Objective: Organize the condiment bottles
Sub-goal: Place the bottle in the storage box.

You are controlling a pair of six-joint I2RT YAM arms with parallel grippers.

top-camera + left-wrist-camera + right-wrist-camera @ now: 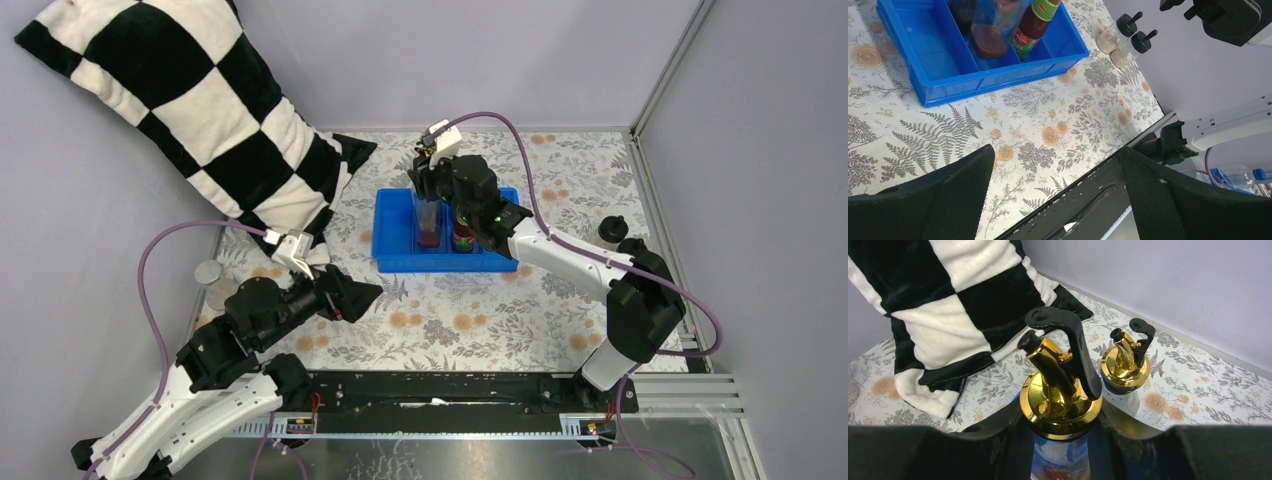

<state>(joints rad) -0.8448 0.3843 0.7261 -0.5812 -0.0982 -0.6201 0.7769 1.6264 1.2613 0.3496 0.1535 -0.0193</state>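
Table covered by a pale cloth [460,320] printed with grey ferns and orange flowers. Blue plastic tray [395,235] sits on it toward the back, middle of the table; long side faces the near edge, dividers split it into compartments. Black-and-white checked pillow [190,110], large and soft, leans into the back left corner against the wall [450,50]. Its lower corner rests on the cloth, near the tray's left end, not touching. Walls plain grey-lilac. Metal rail [690,395] along near edge.
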